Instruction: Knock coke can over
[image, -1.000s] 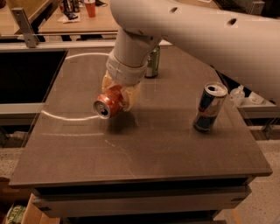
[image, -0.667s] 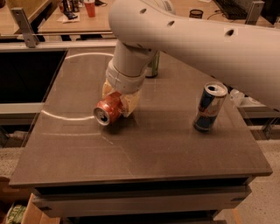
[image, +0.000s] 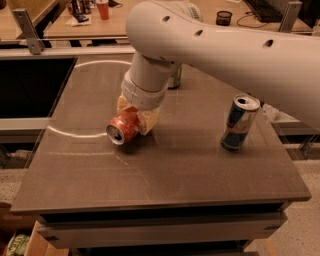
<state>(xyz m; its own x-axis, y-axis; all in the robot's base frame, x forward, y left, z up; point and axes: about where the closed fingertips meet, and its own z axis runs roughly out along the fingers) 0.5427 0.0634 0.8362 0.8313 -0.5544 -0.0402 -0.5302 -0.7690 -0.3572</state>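
Observation:
The red coke can (image: 123, 128) lies tipped on its side on the brown table (image: 190, 170), left of the middle, with its silver top facing the front left. My gripper (image: 136, 119) comes down from the large white arm (image: 225, 45) and sits right over the can. Its yellowish fingers (image: 148, 120) flank the can's rear end and are opening. The back part of the can is hidden by the fingers.
A tall slim blue-and-silver can (image: 239, 123) stands upright at the right of the table. A green can (image: 175, 78) stands at the back, mostly hidden behind the arm. A black bin or opening (image: 30, 87) lies to the left of the table.
The can has tipped further down and slightly left toward the table, with the gripper following it. The other cans have not moved.

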